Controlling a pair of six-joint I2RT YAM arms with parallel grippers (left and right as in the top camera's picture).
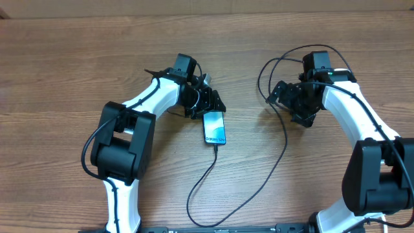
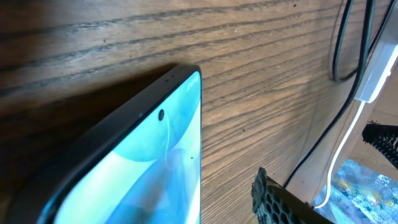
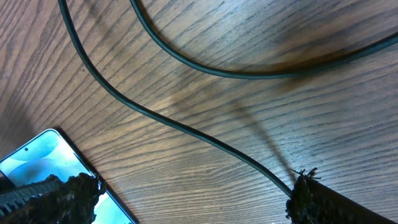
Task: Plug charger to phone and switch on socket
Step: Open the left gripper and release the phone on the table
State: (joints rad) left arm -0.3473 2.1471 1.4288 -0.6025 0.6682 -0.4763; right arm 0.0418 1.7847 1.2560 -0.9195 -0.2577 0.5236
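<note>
**A:** Left gripper sits at the far short edge of the phone. It is not clamped on it.

**B:** And the charger?

**A:** Its tip meets the phone's near short edge. The cable then loops toward the right gripper, whose fingers are spread wide and hold nothing.

**B:** So only the switch remains?

**A:** I'd judge so. The socket is probably that white piece beyond the phone, so the right arm is nearer.
</note>
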